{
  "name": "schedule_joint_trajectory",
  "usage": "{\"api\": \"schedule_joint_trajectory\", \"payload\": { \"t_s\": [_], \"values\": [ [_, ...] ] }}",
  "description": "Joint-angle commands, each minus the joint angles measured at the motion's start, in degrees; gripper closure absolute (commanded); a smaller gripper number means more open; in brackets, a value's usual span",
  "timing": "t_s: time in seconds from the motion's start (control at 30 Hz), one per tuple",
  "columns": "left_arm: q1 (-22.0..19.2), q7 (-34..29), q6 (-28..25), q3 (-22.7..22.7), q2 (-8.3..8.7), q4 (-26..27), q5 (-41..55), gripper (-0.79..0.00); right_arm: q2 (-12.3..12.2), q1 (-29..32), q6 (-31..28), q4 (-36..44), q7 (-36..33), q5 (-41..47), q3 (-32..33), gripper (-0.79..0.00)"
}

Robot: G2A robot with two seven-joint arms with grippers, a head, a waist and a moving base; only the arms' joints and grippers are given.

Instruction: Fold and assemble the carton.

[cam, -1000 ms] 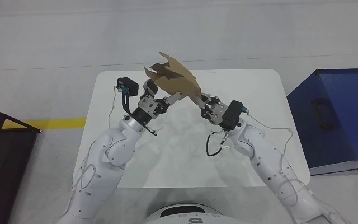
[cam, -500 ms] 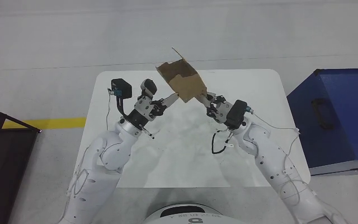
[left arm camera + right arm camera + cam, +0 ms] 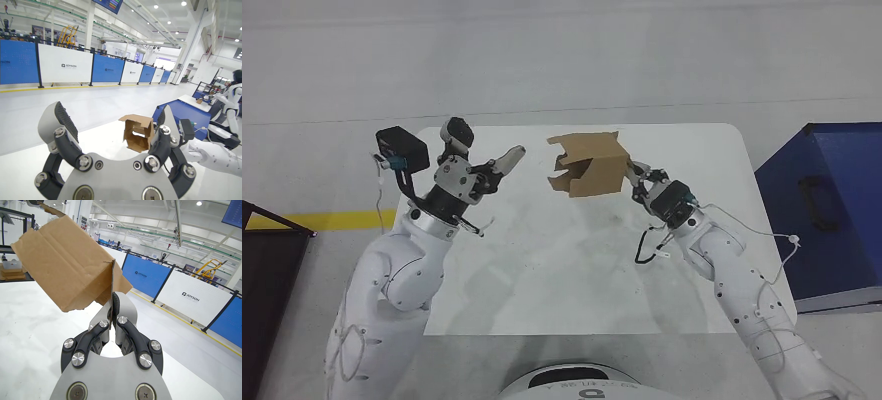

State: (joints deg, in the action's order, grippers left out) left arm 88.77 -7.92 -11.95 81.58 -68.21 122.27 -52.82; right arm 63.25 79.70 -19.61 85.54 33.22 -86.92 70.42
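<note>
Right hand is pinching a flap edge of the carton tightly, holding the partly opened brown box lifted over the white worktop near its 12 o'clock edge, with the hand sitting at the carton's 3 o'clock. Left hand is hovering spread wide with nothing in its grasp, at the carton's 9 o'clock and apart from it, facing the box's hollow end.

Left gripper sits upper left of the top frame, jaws spread wide, with its arm rising from the lower left. Right gripper is right of centre, pinched tight on the carton edge, with its arm stretched in from the lower right corner.
</note>
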Motion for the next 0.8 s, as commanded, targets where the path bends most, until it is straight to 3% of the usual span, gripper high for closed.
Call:
{"api": "schedule_joint_trajectory", "payload": {
  "t_s": [0.0,0.13,0.33,0.77],
  "values": [
    [-0.8,-0.7,2.2,-0.3,-0.02,-0.23,-3.8,-0.785,0.0,0.0,0.01,-0.01,0.0,0.01,0.0,0.0],
    [-3.0,-1.62,4.3,-3.37,-0.16,-1.25,-11.84,-0.785,0.05,0.36,0.0,1.39,-0.79,-0.63,-0.39,0.0],
    [-5.53,-7.27,1.87,-8.24,-0.31,-3.62,-16.33,-0.785,0.06,0.73,-0.88,2.18,-0.21,-0.82,-0.35,0.0],
    [-6.45,-10.5,3.07,-9.17,-0.31,-4.62,-22.99,-0.785,0.22,1.21,-1.63,3.66,1.26,-2.03,-1.13,0.0]
  ]
}}
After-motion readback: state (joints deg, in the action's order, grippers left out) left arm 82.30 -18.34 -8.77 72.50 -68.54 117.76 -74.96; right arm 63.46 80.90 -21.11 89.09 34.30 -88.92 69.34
